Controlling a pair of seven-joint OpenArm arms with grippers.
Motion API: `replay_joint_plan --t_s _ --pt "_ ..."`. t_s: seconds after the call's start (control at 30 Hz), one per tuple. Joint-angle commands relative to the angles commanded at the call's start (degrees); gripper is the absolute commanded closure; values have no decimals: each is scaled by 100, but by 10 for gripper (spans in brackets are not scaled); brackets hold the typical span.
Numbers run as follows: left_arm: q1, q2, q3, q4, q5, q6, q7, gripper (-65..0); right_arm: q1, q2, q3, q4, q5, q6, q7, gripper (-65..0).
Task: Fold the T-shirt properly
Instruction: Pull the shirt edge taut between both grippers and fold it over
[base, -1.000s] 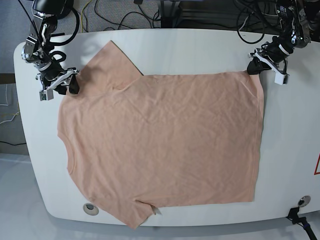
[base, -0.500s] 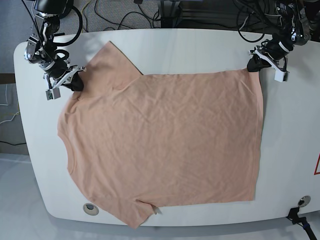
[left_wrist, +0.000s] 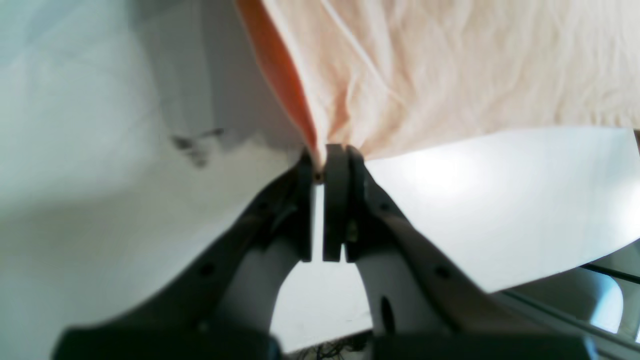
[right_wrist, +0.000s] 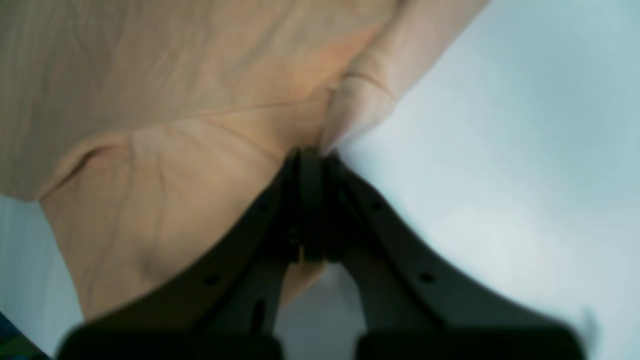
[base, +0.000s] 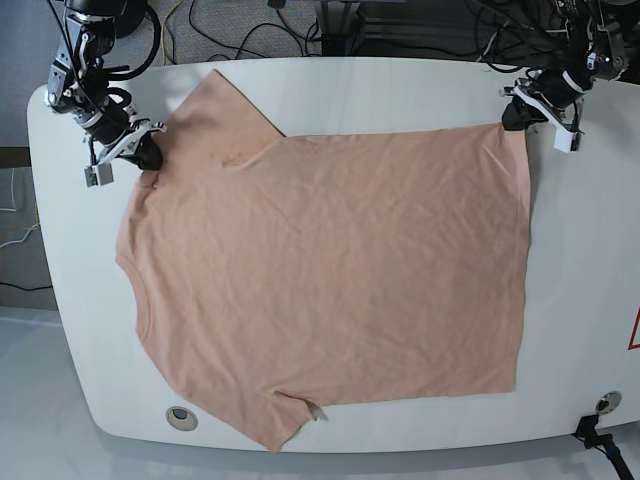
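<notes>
The peach T-shirt (base: 330, 270) lies spread flat on the white table (base: 590, 260), collar to the left and hem to the right. No yellow print shows. My left gripper (base: 515, 113) is at the far right, shut on the shirt's far hem corner; in the left wrist view its jaws (left_wrist: 322, 160) pinch the cloth (left_wrist: 450, 65), with the corner lifted. My right gripper (base: 148, 158) is at the far left, shut on the cloth by the far sleeve; the right wrist view shows it (right_wrist: 310, 155) pinching a bunched fold of the shirt (right_wrist: 175, 100).
Cables (base: 250, 30) lie behind the table's far edge. Round holes sit at the near left (base: 180, 416) and near right (base: 602, 403) of the table. A red mark (base: 634, 330) shows at the right edge.
Both grippers have moved toward the table's far edge, still shut on the cloth. The shirt's far edge has been drawn back with them and lies straighter.
</notes>
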Motion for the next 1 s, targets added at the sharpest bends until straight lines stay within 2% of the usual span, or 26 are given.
replay_joint_plan --t_s 0.47,0.5,0.8,1.0 --pt "719 -20 -531 382 -40 -7 -73 0 -1161 263 867 857 202 164 36 0" --pt "709 48 -451 334 -5 -66 102 0 -1104 179 841 785 204 238 130 0" --pt "765 69 -461 534 -33 -98 213 0 -1316 163 995 1402 329 258 122 0" --pt "445 93 -451 576 9 -108 209 0 -982 171 991 1515 382 270 152 0"
